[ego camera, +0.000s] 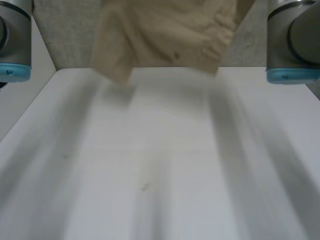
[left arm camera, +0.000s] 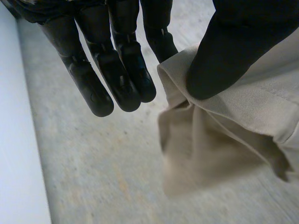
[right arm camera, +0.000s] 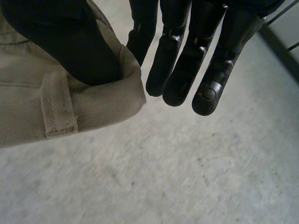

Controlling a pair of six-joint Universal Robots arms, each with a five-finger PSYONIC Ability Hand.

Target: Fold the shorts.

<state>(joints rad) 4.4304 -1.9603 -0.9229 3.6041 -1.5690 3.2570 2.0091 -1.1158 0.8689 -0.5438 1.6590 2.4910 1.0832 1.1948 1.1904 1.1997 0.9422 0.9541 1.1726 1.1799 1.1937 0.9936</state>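
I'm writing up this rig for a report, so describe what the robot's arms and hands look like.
The left arm and right arm are thick grey cylinders, each with a light-blue cap. The left hand and right hand are black, with long segmented fingers, rounded at the tips, and smooth matte thumbs, dark against the beige shorts.

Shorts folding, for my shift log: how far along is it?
Done: the shorts are picked up and hang in the air above the far side of the table. In hand: the left hand and the right hand each pinch an edge of them between thumb and finger, the right beside a belt loop. Left: no fold shows yet; laying them flat and folding remain.
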